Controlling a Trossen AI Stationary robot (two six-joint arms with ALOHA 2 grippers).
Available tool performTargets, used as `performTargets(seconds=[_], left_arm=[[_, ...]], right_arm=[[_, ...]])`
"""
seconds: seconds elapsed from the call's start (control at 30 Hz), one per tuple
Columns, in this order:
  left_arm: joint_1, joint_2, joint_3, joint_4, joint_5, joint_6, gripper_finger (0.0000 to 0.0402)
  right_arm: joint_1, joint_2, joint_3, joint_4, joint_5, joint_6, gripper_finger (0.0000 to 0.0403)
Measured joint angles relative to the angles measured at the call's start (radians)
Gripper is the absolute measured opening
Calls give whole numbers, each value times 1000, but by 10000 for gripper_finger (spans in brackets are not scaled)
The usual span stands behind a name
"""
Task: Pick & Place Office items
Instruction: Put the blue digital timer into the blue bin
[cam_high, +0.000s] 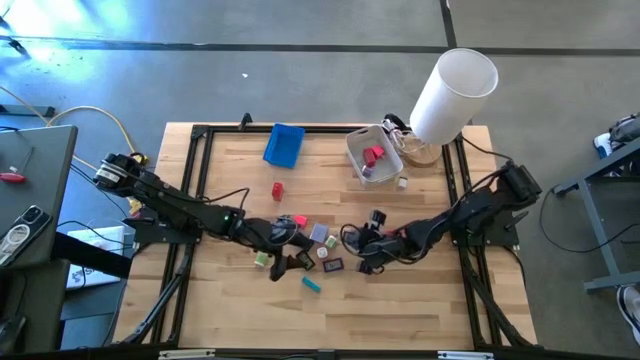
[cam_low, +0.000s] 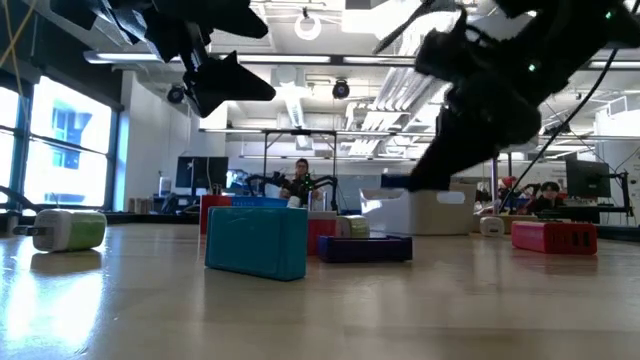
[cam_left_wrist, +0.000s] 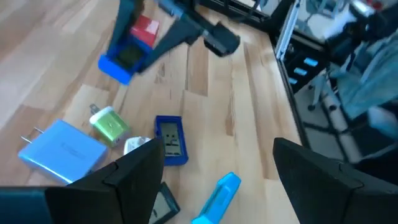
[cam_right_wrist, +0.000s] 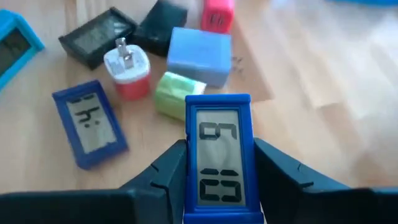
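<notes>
Jaws of the right gripper (cam_right_wrist: 217, 186) clamp a blue clock (cam_right_wrist: 219, 155); left gripper's (cam_left_wrist: 217, 180) gape.

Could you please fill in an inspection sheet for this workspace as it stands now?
Surface: wooden table, black frame along its edges.
Job's things: small items clustered mid-table, among them a blue display unit, a red-and-white plug adapter, a green adapter, a light blue block, a teal piece, a red block.
Clutter: blue tray; white bin holding a red piece; white cylinder.
Grippers: right gripper shut on a blue display clock; left gripper open above the cluster.
Cables: yellow cable beside the table.
Surroundings: people at desks behind.
</notes>
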Motion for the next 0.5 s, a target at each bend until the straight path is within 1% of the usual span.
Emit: performTargets(seconds=[0.1,0.2,0.27,0.33,0.4,0.5], left_arm=[[20,0,0,24,-1,-47,291],[42,0,-1,69,-29,-97,291],[60,0,-1,103,-48,-132,291],[82,0,-1,127,-53,-162,291],[104,0,-1,148,-53,-203,291],[136,0,-1,161,-53,-254,291]], right_arm=[[3,-19,23,18,30,-56,138],[12,-24,62,19,70,-131,138],[22,-25,89,46,129,-186,138],[33,-25,101,100,190,-255,138],[36,-25,102,157,222,-320,138],[32,-25,102,231,225,-395,138]])
